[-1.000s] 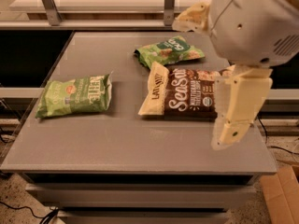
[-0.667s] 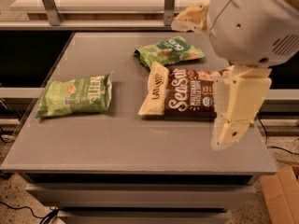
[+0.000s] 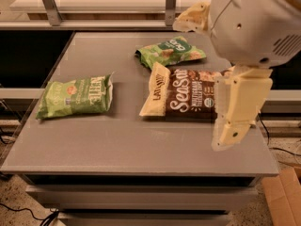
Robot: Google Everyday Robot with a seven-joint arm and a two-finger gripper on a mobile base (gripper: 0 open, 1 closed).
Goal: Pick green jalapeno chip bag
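Note:
The green jalapeno chip bag lies flat on the left part of the grey table, with white lettering across its front. My gripper shows at the right, above the table and below the arm's large white joint. It is far from the green bag and holds nothing that I can see. One of the gripper's cream fingers hangs down over the table's right side.
A second green snack bag lies at the back middle. A brown and cream multigrain chip bag lies right of centre, partly behind the gripper's near finger. A metal rail with posts runs behind the table. A cardboard box stands on the floor at right.

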